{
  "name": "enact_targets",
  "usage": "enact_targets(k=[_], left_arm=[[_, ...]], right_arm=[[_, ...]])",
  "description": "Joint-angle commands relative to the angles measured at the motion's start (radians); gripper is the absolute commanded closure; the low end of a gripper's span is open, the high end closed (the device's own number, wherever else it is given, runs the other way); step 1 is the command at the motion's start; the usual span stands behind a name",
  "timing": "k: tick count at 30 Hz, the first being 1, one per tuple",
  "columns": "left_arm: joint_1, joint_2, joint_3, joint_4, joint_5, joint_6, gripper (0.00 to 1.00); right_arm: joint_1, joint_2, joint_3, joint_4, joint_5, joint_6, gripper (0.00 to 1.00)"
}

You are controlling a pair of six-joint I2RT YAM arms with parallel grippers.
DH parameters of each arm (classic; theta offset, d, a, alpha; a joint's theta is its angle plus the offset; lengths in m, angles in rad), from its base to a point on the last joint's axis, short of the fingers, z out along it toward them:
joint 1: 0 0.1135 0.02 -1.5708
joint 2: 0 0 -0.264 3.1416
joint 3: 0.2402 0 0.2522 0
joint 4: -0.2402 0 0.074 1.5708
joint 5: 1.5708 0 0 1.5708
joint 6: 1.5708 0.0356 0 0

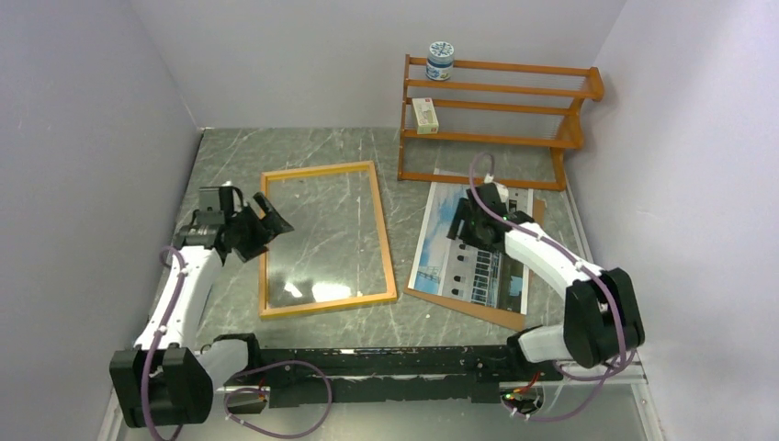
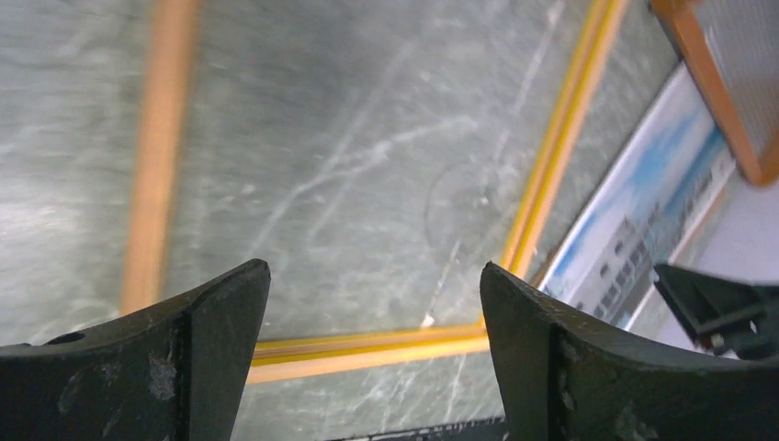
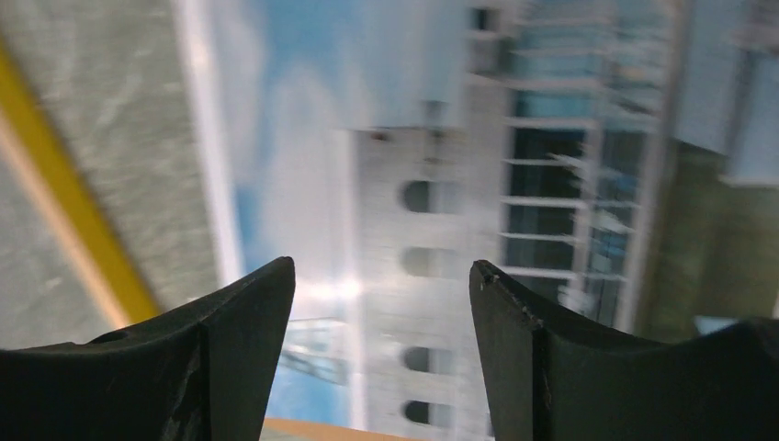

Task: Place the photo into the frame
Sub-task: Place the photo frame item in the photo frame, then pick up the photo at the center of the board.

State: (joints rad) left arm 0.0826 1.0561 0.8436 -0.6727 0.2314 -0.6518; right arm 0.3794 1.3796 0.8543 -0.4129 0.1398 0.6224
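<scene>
The photo (image 1: 459, 271) is not yet framed: it lies face up on a brown backing board (image 1: 501, 321) just right of the frame (image 1: 384, 230), which lies flat and unfilled. The right gripper (image 3: 381, 276) hangs over the photo and the left gripper (image 2: 375, 285) over the frame — both with jaws apart, empty.

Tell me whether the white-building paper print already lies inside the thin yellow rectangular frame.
No: the paper print lies to the right of the yellow frame, whose opening shows only grey marbled tabletop.

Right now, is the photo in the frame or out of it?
Out. The photo lies face up beside the frame, apart from it; only tabletop shows through the frame.
</scene>
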Motion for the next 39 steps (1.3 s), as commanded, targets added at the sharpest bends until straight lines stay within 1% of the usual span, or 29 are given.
enact_targets(k=[1,3,5,7,10,13,16,20,26,28,33,37,39], left_arm=[[-0.166,0.049,0.022,0.11,0.136,-0.022,0.1],[-0.28,0.093,0.035,0.163,0.138,-0.051,0.11],[-0.386,0.152,0.056,0.214,0.131,-0.086,0.12],[-0.486,0.218,0.095,0.229,0.092,-0.138,0.14],[-0.656,0.303,0.189,0.229,0.01,-0.206,0.14],[-0.765,0.377,0.242,0.273,-0.047,-0.256,0.13],[-0.82,0.46,0.26,0.339,-0.046,-0.297,0.14],[-0.88,0.587,0.317,0.365,-0.048,-0.345,0.16],[-0.969,0.743,0.44,0.301,-0.125,-0.373,0.17],[-0.977,0.774,0.452,0.292,-0.137,-0.388,0.18],[-0.985,0.811,0.456,0.326,-0.096,-0.396,0.22],[-0.998,0.833,0.473,0.299,-0.105,-0.401,0.23],[-1.006,0.858,0.502,0.259,-0.11,-0.398,0.24]], right_arm=[[-0.055,-0.078,-0.063,-0.149,0.132,0.032,0.25],[-0.075,-0.087,-0.084,-0.184,0.146,0.046,0.2],[-0.086,-0.087,-0.104,-0.209,0.144,0.064,0.19],[-0.093,-0.09,-0.13,-0.216,0.129,0.079,0.19],[-0.097,-0.124,-0.2,-0.177,0.108,0.106,0.2],[-0.103,-0.136,-0.243,-0.147,0.075,0.126,0.21],[-0.108,-0.123,-0.267,-0.126,0.038,0.134,0.23],[-0.122,-0.114,-0.301,-0.093,-0.005,0.142,0.23],[-0.161,-0.125,-0.348,-0.064,-0.039,0.141,0.24],[-0.172,-0.13,-0.359,-0.06,-0.043,0.136,0.24],[-0.192,-0.135,-0.369,-0.045,-0.071,0.13,0.25],[-0.201,-0.122,-0.37,-0.036,-0.085,0.12,0.25],[-0.204,-0.115,-0.372,-0.029,-0.094,0.116,0.26]])
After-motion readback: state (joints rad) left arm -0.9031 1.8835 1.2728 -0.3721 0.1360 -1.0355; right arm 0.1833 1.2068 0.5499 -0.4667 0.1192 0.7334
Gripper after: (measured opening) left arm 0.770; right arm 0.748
